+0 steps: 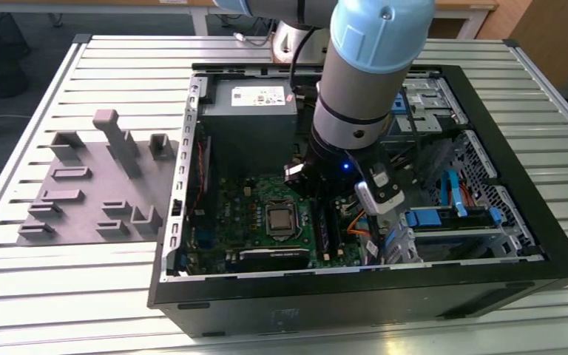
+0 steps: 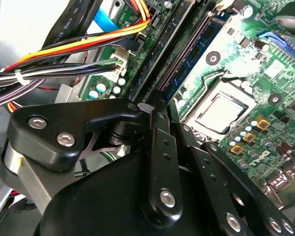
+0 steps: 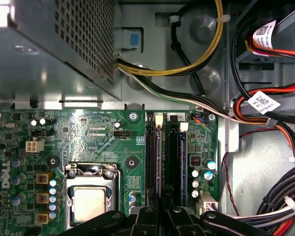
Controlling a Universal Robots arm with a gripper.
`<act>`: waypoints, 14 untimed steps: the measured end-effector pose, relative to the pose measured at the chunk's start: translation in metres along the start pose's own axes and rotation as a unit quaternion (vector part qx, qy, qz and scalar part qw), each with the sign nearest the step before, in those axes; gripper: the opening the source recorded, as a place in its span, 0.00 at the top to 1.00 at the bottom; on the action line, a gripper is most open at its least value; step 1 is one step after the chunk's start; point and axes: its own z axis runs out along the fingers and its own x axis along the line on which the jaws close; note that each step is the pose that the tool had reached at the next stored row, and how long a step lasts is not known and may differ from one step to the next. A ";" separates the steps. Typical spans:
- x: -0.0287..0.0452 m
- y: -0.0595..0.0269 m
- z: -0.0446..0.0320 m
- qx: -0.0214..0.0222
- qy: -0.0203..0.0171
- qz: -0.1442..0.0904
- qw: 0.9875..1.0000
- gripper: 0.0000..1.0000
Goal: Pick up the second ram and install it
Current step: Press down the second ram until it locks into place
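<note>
second ram (image 3: 159, 162): stands on edge in a memory slot on the motherboard, straight below the gripper; in the second wrist view it runs as a thin blue strip along the slot.
gripper (image 3: 160, 209): fingers drawn close over the stick's top edge; whether they pinch it i cannot tell.
motherboard (image 3: 98, 137): green, processor socket (image 3: 88, 196) beside the slots.
power supply (image 1: 249, 111): grey, inside the black case (image 1: 363, 296).
fixture (image 1: 97, 185): grey, pegs upright, on the table at the exterior view's left.

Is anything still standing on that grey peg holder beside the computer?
No. In the exterior view the grey fixture shows bare pegs and slots, nothing resting on it.
</note>
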 end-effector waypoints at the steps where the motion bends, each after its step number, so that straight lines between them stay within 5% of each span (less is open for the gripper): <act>1: 0.0000 0.0000 0.0000 0.000 0.000 0.000 1.000 0.86; 13: 0.0000 0.0000 0.0004 0.000 0.000 0.000 1.000 0.85; 14: 0.0000 0.0000 0.0004 0.000 0.000 0.000 1.000 0.80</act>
